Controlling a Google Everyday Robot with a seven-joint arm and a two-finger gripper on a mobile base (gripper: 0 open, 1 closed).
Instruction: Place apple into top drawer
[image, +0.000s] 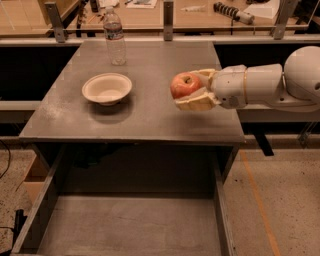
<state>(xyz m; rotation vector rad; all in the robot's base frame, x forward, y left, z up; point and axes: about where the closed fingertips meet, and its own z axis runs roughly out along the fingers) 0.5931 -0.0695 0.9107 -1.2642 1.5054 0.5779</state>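
The red apple (184, 85) with yellowish patches sits between the cream fingers of my gripper (192, 90), held in the air above the right part of the grey tabletop (150, 115). The white arm reaches in from the right edge. The top drawer (130, 227) is pulled open below the table's front edge, wide and shallow, with a flat grey bottom and nothing lying in it.
A white bowl (107, 88) stands on the left of the tabletop. A clear water bottle (115, 37) stands at the back left. A wooden bench with clutter runs behind the table. Speckled floor with an orange line lies to the right.
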